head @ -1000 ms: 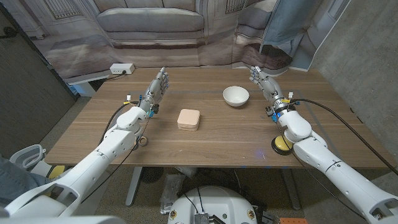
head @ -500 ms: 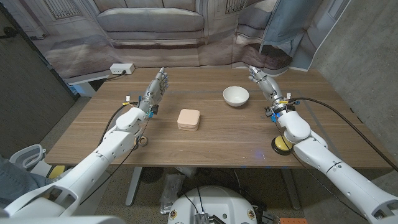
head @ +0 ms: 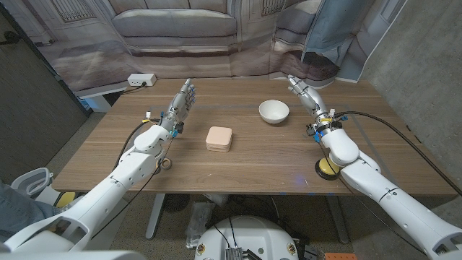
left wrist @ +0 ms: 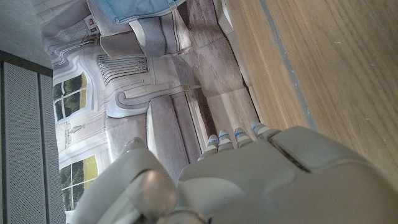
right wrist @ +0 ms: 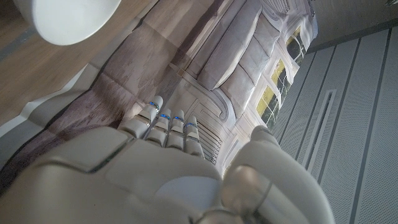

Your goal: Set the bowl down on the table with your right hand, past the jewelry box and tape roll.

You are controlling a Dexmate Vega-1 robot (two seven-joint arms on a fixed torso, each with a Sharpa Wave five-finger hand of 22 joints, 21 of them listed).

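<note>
Bowl (head: pixel 274 111) plain white, round, upright on wooden table (head: pixel 245 162)

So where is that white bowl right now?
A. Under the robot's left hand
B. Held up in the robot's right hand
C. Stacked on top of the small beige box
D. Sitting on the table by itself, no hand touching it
D: in the head view the bowl stands on the wooden table, with the right hand apart to its side, fingers spread and holding nothing, and the beige box lying separately nearer the robot.
</note>
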